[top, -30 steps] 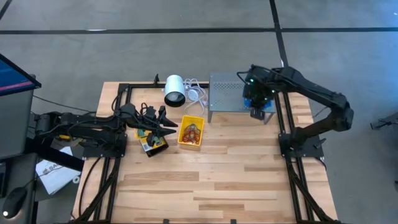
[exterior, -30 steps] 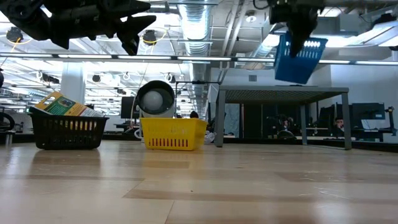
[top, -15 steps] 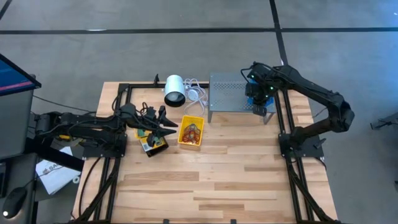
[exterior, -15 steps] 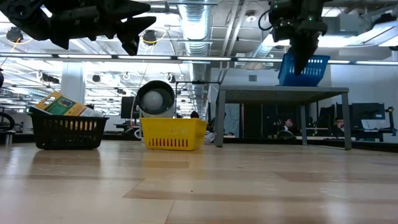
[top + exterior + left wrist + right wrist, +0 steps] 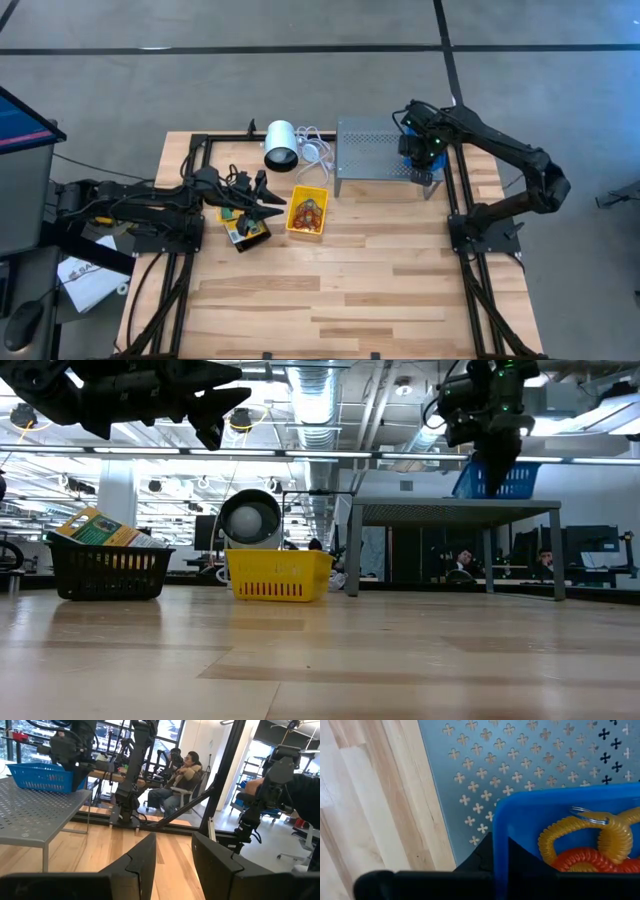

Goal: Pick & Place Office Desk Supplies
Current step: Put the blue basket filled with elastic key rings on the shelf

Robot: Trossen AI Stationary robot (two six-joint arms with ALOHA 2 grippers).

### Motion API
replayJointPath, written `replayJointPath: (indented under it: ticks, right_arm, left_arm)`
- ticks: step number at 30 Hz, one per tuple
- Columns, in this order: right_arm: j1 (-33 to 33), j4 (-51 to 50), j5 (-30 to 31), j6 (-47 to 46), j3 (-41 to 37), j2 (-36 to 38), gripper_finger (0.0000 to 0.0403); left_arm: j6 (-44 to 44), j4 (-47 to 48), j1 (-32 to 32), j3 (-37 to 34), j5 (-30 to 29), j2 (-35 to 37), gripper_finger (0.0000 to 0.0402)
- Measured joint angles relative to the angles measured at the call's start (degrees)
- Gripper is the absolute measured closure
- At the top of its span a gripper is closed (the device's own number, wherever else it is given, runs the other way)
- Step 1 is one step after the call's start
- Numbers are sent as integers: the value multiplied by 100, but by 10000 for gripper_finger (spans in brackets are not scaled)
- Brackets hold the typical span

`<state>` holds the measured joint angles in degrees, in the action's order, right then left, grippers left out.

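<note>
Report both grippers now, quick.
Left gripper: open, empty, above the black bin.
Right gripper: shut on the blue bin wall, on the grey stand.

A blue bin [image 5: 497, 479] is pinched by its wall between the closed fingers of the right gripper [image 5: 421, 167]; orange and red coiled loops [image 5: 592, 845] are seen inside it. Below the left gripper [image 5: 272, 204], a black bin [image 5: 108, 571] with green-and-yellow packets [image 5: 98, 529] is set, and just beyond its fingertips a yellow bin [image 5: 307, 211] holding coloured loops.
</note>
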<state>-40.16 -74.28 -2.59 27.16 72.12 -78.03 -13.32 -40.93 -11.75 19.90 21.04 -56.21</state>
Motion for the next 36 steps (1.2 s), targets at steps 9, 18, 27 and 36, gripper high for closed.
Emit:
replayJointPath:
  ticks: [9, 18, 27, 36]
  right_arm:
    - [6, -59, -35, -5, -15, 3, 403]
    - [46, -137, -86, -171, -17, 3, 403]
    - [120, -155, -252, -308, -24, -3, 371]
    - [120, -144, -264, -403, -30, -8, 331]
  left_arm:
    - [0, 0, 0, 0, 0, 0, 279]
    - [0, 0, 0, 0, 1, 0, 279]
    - [0, -2, 0, 0, 1, 0, 279]
    - [0, -2, 0, 0, 1, 0, 279]
